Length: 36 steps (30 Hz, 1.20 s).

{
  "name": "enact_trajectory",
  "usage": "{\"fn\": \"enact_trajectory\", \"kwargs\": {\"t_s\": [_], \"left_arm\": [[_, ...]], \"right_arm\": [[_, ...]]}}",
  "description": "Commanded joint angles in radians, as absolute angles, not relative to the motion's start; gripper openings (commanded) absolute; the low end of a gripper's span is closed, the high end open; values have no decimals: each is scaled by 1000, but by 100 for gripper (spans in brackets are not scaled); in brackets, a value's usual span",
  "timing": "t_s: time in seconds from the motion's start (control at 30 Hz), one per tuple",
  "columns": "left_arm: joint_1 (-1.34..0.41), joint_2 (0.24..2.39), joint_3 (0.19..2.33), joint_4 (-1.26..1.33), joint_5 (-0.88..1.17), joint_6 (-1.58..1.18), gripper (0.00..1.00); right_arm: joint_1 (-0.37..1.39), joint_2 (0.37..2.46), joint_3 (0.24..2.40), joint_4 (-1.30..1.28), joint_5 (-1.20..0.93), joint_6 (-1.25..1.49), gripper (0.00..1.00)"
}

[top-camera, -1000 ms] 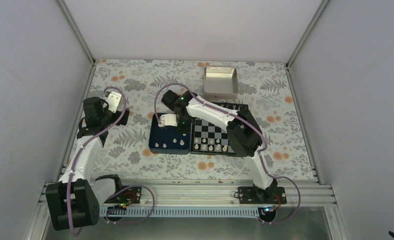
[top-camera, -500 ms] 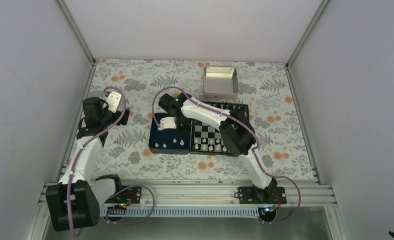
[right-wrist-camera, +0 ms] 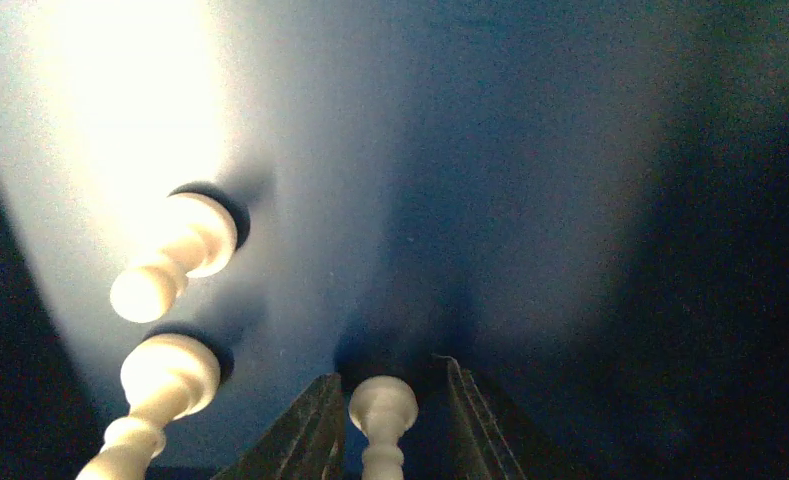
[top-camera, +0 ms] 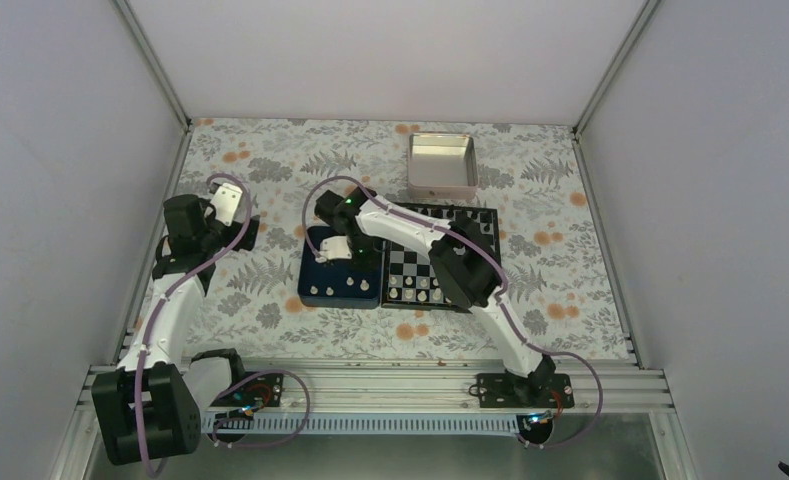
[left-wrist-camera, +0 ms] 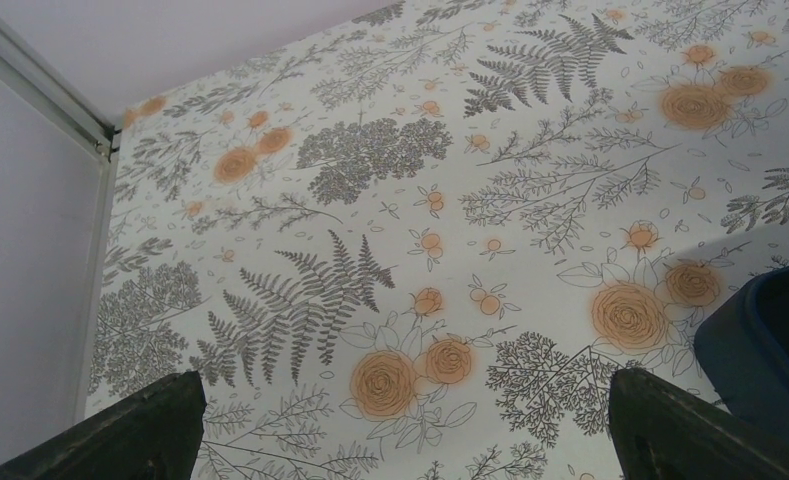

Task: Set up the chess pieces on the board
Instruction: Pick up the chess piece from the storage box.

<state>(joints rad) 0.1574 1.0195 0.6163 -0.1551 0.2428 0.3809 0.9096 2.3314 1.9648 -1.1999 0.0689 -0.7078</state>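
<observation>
— What takes up most of the top view?
— A floral-patterned table [top-camera: 270, 170]. At mid-frame lies the board [top-camera: 408, 264], with a dark blue tray [top-camera: 315, 275] touching its left edge. A silver tin [top-camera: 442, 165] sits just above the board.

— And the arms?
— The left gripper [top-camera: 228, 203] hangs left of centre over the cloth. In its wrist view its fingers [left-wrist-camera: 160, 420] stand wide apart at the bottom corners, holding nothing. The right gripper [top-camera: 332, 248] is down in the tray.

— Has it a piece?
— Its jaws flank one white piece [right-wrist-camera: 382, 405] at bottom centre, with a slim gap on each side.

— Other chess pieces [top-camera: 420, 295]?
— A row along the board's lower edge, more along the tray's lower edge, and two at the right wrist view's lower left.
</observation>
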Motion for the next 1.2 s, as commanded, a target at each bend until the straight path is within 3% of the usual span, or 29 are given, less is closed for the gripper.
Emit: {"fn": "enact_trajectory", "kwargs": {"t_s": [0.0, 0.2, 0.6, 0.73, 0.87, 1.17], "left_arm": [[167, 1004, 613, -159, 274, 389, 100], [170, 1003, 612, -161, 281, 389, 100], [173, 1007, 612, -161, 291, 390, 100], [175, 1010, 613, -161, 290, 390, 100], [176, 1005, 615, -164, 290, 388, 100], [176, 1006, 617, -167, 297, 387, 100]], "right_arm": [[922, 2358, 1990, -1227, 78, -704, 29], [923, 2372, 2006, -1239, 77, -700, 26], [922, 2335, 2014, -1260, 71, -693, 5], [922, 2314, 2020, -1258, 65, -695, 4], [922, 2307, 2001, -1259, 75, -692, 17], [919, 2302, 1983, -1265, 101, -687, 18]]}}
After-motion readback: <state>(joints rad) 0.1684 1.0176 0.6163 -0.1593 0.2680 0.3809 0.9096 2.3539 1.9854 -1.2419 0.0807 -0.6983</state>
